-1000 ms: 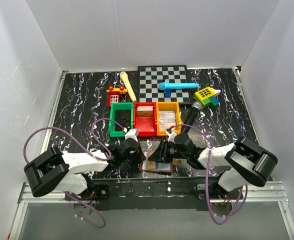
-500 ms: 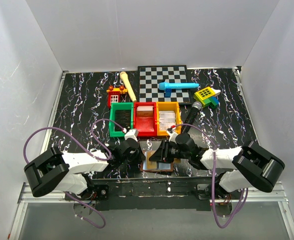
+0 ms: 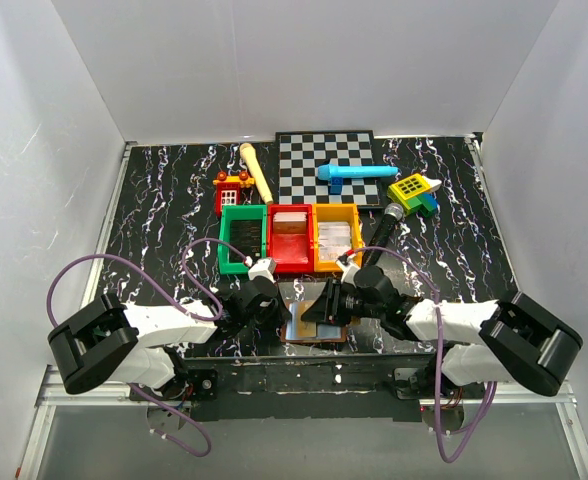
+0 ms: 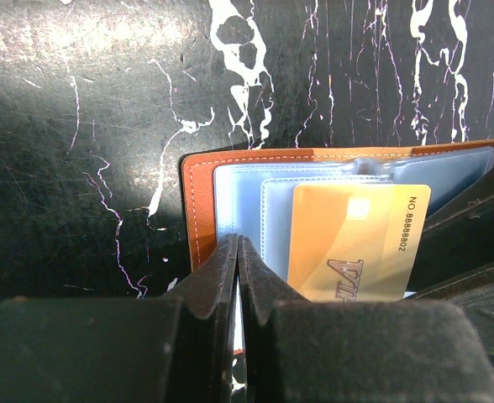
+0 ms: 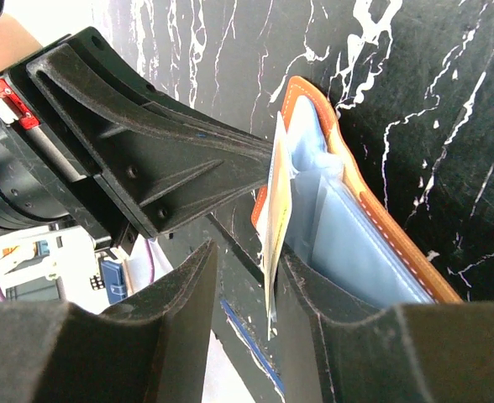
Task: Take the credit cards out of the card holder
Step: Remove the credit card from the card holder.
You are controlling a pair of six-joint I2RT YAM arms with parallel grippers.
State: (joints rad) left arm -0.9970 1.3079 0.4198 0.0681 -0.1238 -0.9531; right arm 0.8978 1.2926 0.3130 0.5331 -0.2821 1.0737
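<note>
The card holder (image 3: 315, 333) lies open at the table's near edge, brown outside with pale blue-grey panels (image 4: 240, 197). A gold card (image 4: 356, 243) sticks partway out of a pocket. My left gripper (image 4: 237, 243) is shut, its tips resting on the holder's left panel beside the card. In the right wrist view the gold card (image 5: 276, 197) is edge-on between the fingers of my right gripper (image 5: 247, 256). It lies against the right finger (image 5: 306, 290), and the left finger stands clear of it. In the top view the left gripper (image 3: 277, 312) and right gripper (image 3: 316, 309) meet over the holder.
Green (image 3: 242, 240), red (image 3: 291, 238) and orange (image 3: 336, 236) bins stand in a row just behind the holder. Further back are a chessboard (image 3: 319, 160) with a blue toy (image 3: 354, 173), a microphone (image 3: 384, 228), a red toy house (image 3: 232, 190) and a wooden stick (image 3: 257, 170).
The right arm's rear links have swung out to the right while its gripper stays at the holder. The left arm has not moved.
</note>
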